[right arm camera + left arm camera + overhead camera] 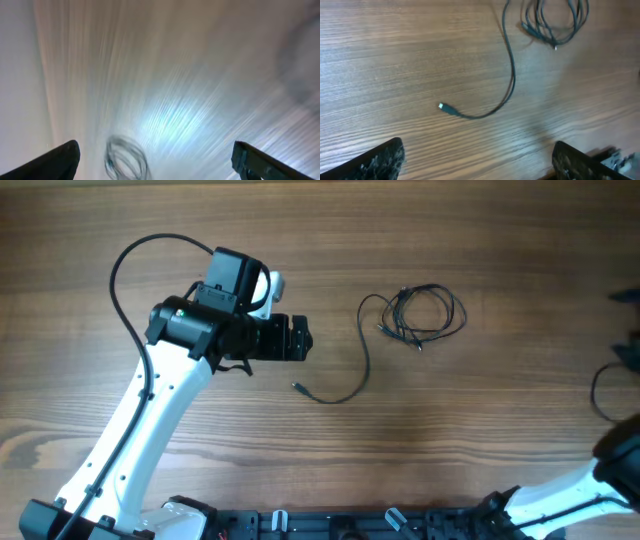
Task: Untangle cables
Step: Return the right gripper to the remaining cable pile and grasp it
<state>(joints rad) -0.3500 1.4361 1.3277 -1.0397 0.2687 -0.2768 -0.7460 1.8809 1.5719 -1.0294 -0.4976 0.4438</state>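
Note:
The cables (425,315) lie as a small coil of thin black cord right of the table's middle. One strand (362,365) trails down and left to a small plug (298,387). My left gripper (298,340) hovers open just above and left of that plug. In the left wrist view the plug (442,106) lies ahead of the open left gripper (477,165), and the coil (555,22) sits at the top right. The right wrist view is blurred; the right gripper (155,150) is open, with the coil (125,160) low between its fingers.
The left arm (150,410) crosses the table's left side with its thick black wire (120,270) arching above it. The right arm (620,455) shows at the right edge. A dark rail (350,525) runs along the front edge.

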